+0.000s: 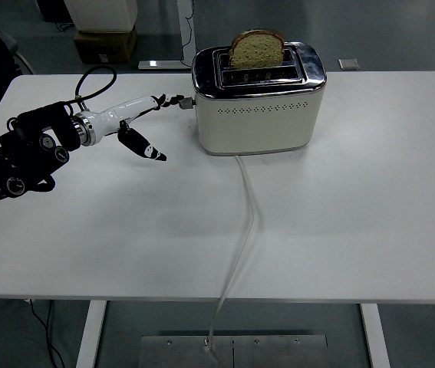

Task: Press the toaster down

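Observation:
A cream and chrome toaster (259, 115) stands at the back middle of the white table (340, 230). A slice of brown bread (256, 47) sticks up out of one of its top slots. Its lever (187, 100) is on the left end. My left hand (152, 123) comes in from the left edge. Its fingers are spread: the upper fingers reach to the lever and the fingertips (177, 99) touch it or lie just next to it. The thumb (146, 148) points down and right, clear of the toaster. The hand holds nothing. The right arm is out of view.
The toaster's white power cord (242, 230) runs from its front base over the table's near edge to the floor. A cardboard box (105, 42) and a white desk leg (179, 31) stand on the floor beyond the far edge.

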`<state>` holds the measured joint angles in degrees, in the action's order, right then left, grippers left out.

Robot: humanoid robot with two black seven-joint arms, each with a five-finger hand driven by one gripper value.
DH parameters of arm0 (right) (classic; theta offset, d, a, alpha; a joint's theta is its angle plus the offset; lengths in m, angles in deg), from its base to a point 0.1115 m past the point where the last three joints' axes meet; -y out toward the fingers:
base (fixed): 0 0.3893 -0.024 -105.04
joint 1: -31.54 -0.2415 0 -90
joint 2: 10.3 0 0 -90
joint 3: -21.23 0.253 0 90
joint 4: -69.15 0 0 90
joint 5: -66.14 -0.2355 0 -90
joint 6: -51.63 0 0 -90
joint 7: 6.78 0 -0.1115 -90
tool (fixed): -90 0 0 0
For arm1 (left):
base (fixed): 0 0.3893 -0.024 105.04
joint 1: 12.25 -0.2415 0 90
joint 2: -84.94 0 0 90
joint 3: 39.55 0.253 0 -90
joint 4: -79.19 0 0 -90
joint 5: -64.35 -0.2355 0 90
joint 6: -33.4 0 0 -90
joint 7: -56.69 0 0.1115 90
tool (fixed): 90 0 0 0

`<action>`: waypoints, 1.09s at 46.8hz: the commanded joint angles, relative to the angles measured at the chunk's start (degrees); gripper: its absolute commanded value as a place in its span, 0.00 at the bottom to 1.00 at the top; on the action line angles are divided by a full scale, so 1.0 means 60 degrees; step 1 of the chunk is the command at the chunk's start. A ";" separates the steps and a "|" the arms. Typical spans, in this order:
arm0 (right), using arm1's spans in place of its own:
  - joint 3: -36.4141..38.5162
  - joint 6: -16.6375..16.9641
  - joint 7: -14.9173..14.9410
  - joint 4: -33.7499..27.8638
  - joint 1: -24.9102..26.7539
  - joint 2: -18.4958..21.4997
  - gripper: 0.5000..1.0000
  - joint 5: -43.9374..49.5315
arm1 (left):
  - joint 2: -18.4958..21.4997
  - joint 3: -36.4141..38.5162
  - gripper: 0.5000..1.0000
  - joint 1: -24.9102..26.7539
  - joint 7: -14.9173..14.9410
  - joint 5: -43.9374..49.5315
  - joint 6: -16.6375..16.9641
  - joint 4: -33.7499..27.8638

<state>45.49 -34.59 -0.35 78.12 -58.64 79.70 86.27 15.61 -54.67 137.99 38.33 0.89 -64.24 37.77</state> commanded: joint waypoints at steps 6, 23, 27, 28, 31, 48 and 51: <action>0.0000 0.0000 -0.0002 0.0000 0.0001 0.0000 1.00 0.0000 | -0.0017 0.0089 1.00 -0.0020 -0.0002 0.0000 -0.0001 0.0005; 0.0000 0.0000 -0.0002 0.0000 0.0001 0.0000 1.00 0.0000 | -0.0223 0.0207 1.00 -0.0079 -0.0002 0.0000 -0.0001 0.0224; 0.0000 0.0000 -0.0002 0.0000 0.0001 0.0000 1.00 0.0000 | -0.0223 0.0221 1.00 -0.0094 -0.0002 0.0000 -0.0001 0.0224; 0.0000 0.0000 -0.0002 0.0000 0.0001 0.0000 1.00 0.0000 | -0.0281 0.0221 1.00 -0.0123 -0.0002 0.0000 -0.0001 0.0297; 0.0000 0.0000 -0.0002 0.0000 0.0001 0.0000 1.00 0.0000 | -0.0310 0.0236 1.00 -0.0138 -0.0002 0.0014 -0.0001 0.0429; 0.0000 0.0000 -0.0002 0.0000 0.0001 0.0000 1.00 0.0000 | -0.0574 0.0265 1.00 -0.0255 0.0057 0.0219 -0.0001 0.0649; 0.0000 0.0000 -0.0002 0.0000 0.0001 0.0000 1.00 0.0000 | -0.0633 0.0265 1.00 -0.0299 0.0057 0.0278 -0.0001 0.0751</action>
<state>45.49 -34.59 -0.38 78.12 -58.63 79.69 86.27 12.14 -53.09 136.40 38.70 2.28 -64.24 41.69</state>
